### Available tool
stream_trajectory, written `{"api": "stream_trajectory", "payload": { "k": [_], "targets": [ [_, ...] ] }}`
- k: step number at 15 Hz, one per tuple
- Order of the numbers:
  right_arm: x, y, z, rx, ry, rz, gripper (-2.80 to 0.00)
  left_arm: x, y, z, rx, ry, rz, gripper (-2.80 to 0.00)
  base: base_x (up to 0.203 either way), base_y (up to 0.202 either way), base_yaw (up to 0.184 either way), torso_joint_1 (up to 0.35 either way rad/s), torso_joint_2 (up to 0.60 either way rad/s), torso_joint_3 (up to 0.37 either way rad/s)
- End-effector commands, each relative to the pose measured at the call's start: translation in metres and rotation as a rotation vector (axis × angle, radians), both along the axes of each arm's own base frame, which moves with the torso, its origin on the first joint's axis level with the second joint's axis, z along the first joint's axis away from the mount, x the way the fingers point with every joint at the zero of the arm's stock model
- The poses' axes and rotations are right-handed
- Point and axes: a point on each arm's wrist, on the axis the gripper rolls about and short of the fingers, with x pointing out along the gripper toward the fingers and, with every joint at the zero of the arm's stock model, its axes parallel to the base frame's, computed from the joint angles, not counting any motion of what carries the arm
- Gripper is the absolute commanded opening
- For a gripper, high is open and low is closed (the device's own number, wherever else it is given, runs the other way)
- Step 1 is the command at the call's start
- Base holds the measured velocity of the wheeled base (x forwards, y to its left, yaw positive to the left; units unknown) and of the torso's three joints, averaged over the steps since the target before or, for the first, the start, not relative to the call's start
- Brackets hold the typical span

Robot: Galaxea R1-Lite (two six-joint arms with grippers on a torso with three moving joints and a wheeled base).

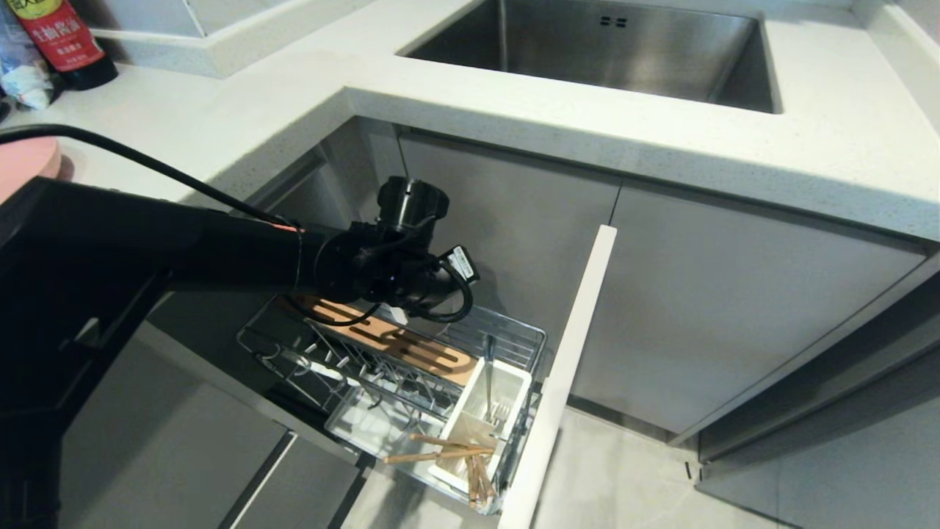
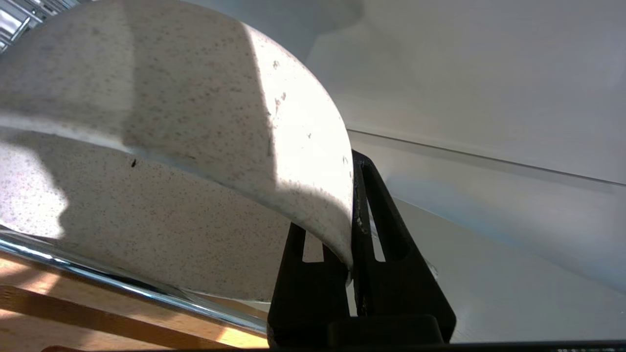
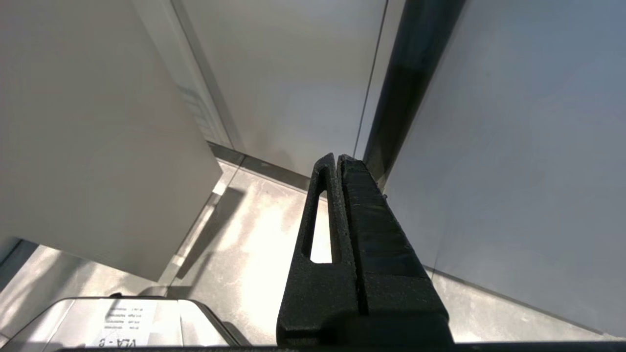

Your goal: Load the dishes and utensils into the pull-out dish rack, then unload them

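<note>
The left tool point(image 2: 352, 215) pinches the thin curved rim of the matte, cream-white speckled bowl point(image 2: 161, 146), its black slotted fingers point(image 2: 391, 244) clamped on either side. Just beneath the tool run a glossy chrome wire point(image 2: 127, 283) and the slotted wooden strip point(image 2: 73, 318) of the pull-out dish rack point(image 1: 507, 342). The right tool point(image 3: 340, 161) hangs closed and empty above the floor.

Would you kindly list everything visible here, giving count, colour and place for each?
speckled bowl: one, cream-white, above the wooden strip, rim pinched by the left claw
dish rack: one, chrome, pulled out below the counter
wooden strip: one, tan, in the rack
utensil caddy: one, white, at the rack's front
chopsticks: several, wooden, in the caddy
fork: one, silver, in the caddy
sink: one, steel, in the counter
bottle: one, dark, red label, counter corner
pink plate: one, counter's left edge
left claw: black, shut on the bowl
right claw: black, shut, near the floor
</note>
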Motion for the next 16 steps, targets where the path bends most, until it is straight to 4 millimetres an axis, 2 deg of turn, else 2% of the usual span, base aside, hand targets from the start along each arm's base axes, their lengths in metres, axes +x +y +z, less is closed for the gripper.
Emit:
{"api": "stream_trajectory", "payload": {
  "k": [1, 9, 13, 16],
  "targets": [
    [0.000, 0.000, 0.000, 0.000, 0.000, 0.001, -2.80, -0.001, 0.000, 0.001, -0.003, 0.001, 0.003, -2.80, 0.000, 0.000, 0.000, 0.000, 0.00, 0.000],
    [0.000, 0.000, 0.000, 0.000, 0.000, 0.001, -2.80, -0.012, 0.007, 0.028, -0.050, -0.054, 0.016, -2.80, 0.000, 0.000, 0.000, 0.000, 0.00, 0.000],
    [0.000, 0.000, 0.000, 0.000, 0.000, 0.001, -2.80, -0.027, 0.016, 0.057, -0.088, -0.111, 0.015, -2.80, 0.000, 0.000, 0.000, 0.000, 0.00, 0.000],
    [0.000, 0.000, 0.000, 0.000, 0.000, 0.001, -2.80, -0.056, 0.025, 0.090, -0.133, -0.181, -0.004, -2.80, 0.000, 0.000, 0.000, 0.000, 0.00, 0.000]
  ]
}}
